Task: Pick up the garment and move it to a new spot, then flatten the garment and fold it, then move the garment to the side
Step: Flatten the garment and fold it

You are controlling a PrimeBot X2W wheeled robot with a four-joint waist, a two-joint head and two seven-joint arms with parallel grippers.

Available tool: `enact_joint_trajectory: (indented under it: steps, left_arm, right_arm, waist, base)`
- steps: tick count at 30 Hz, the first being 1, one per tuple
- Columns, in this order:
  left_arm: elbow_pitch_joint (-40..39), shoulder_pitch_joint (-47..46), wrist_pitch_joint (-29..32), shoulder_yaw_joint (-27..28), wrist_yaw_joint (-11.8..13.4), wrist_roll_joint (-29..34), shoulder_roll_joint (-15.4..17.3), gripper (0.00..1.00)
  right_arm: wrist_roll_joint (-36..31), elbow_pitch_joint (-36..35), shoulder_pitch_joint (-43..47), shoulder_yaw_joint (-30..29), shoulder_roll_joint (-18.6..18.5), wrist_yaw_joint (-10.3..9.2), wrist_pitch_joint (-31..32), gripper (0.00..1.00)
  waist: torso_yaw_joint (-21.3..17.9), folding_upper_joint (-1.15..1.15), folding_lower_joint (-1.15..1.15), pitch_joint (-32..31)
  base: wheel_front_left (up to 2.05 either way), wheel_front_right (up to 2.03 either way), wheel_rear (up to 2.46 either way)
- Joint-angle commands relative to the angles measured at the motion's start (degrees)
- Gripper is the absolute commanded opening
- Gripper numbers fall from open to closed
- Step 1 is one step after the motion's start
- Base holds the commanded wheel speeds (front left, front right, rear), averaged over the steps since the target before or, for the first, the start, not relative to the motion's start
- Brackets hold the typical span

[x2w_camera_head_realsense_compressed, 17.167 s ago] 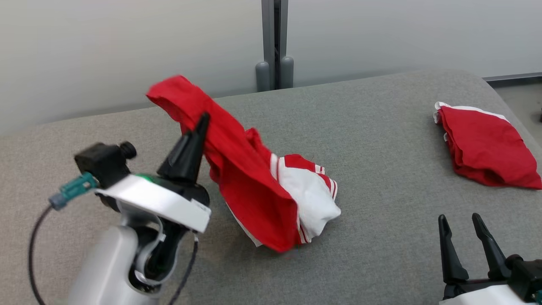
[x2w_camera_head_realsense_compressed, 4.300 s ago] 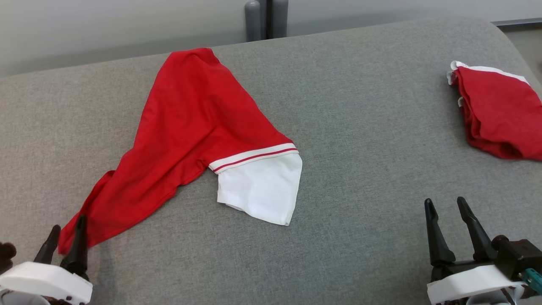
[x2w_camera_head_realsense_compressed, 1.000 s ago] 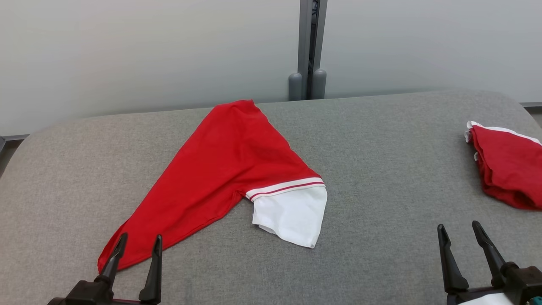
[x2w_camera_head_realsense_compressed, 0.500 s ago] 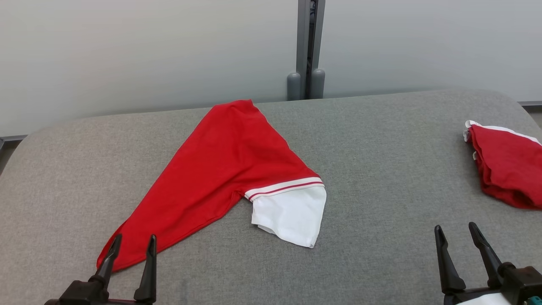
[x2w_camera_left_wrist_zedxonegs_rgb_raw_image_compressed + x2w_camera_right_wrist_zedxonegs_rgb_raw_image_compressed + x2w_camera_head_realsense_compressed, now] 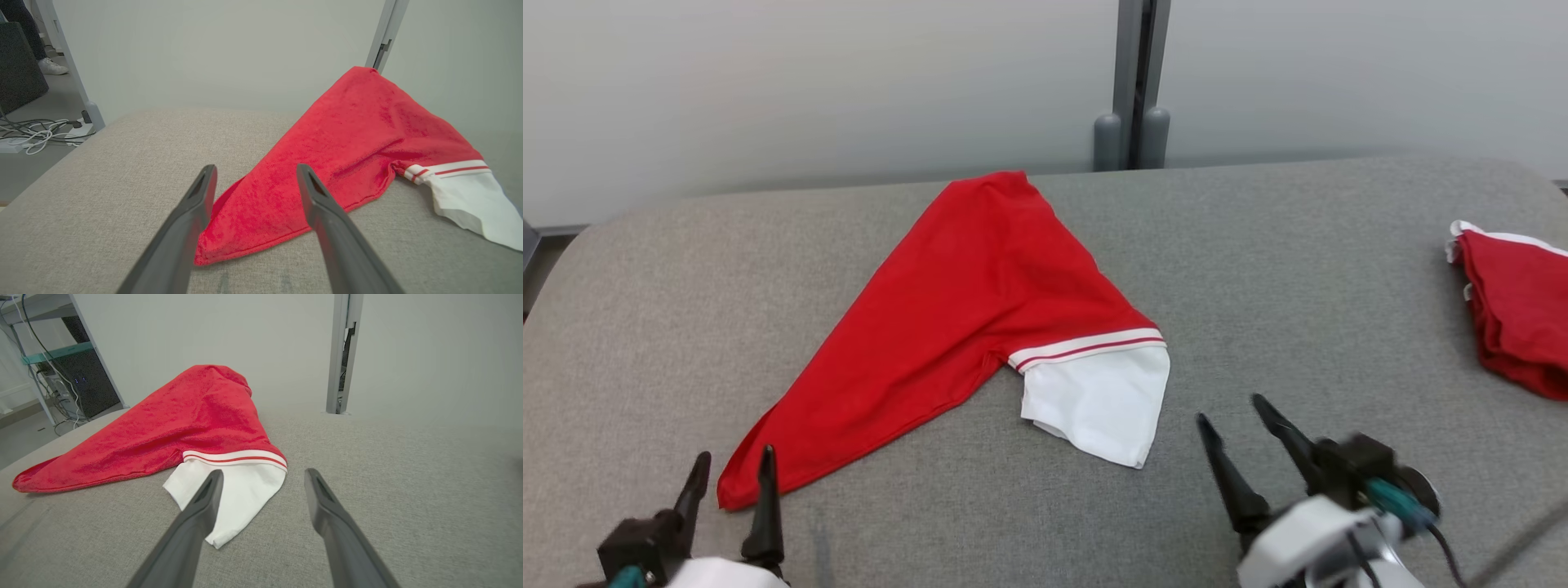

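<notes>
Two claws, both spread wide, both empty. My left claw (image 5: 734, 454) sits low at the left of the head view, fingers pointing up at the garment (image 5: 964, 302). The near red corner of the cloth lies in the gap between the two fingers. Through the left wrist camera the red spans that gap and the corner tucks behind one finger, but both tips hang clear above the cloth.

My right claw (image 5: 1229, 408) is at the lower right, tilted over toward the middle and a little blurred. Its tips point at the white sleeve (image 5: 1098, 404) and stand near it but apart. In the right wrist view one finger crosses in front of the sleeve's near corner, and the other is over bare cushion (image 5: 1298, 269).

The garment lies spread on the grey cushion, left of centre. Its red body runs from the far edge, just left of the post (image 5: 1131, 82), down to the near left corner. The sleeve, with its red and white band, juts toward the middle. Another red garment (image 5: 1519, 327), folded, sits at the right edge, well apart from both claws.
</notes>
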Motion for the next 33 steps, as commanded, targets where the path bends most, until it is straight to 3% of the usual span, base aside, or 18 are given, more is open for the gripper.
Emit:
enact_joint_trajectory:
  steps: [1,9,24,33]
  left_arm:
    - [0.66,-2.33,1.63,0.63,-0.1,-0.66,1.22,1.0]
    - [-0.47,-5.91,14.02,-1.22,-0.78,-2.6,2.47,1.0]
    - [-3.71,-3.02,22.74,-0.47,-0.16,-6.09,3.61,1.0]
    - [-4.23,-3.19,22.27,0.19,0.45,-6.63,4.52,1.0]
  right_arm:
    - [0.74,1.98,-3.15,2.27,-0.38,-0.01,2.76,1.0]
    - [2.43,12.84,-13.79,8.37,-0.34,0.0,14.6,1.0]
    - [3.35,21.32,-19.42,12.65,-0.37,-0.01,14.91,1.0]
    - [3.65,22.47,-20.22,13.93,-0.36,-0.01,14.42,1.0]
  waist:
    - [0.51,0.0,0.0,1.32]
    - [3.57,0.0,0.0,6.63]
    - [4.38,0.0,0.0,11.15]
    - [4.58,0.0,0.0,12.64]
  base:
    - [0.0,0.0,0.0]
    - [0.0,0.0,0.0]
    - [0.0,0.0,0.0]
    - [0.0,0.0,0.0]
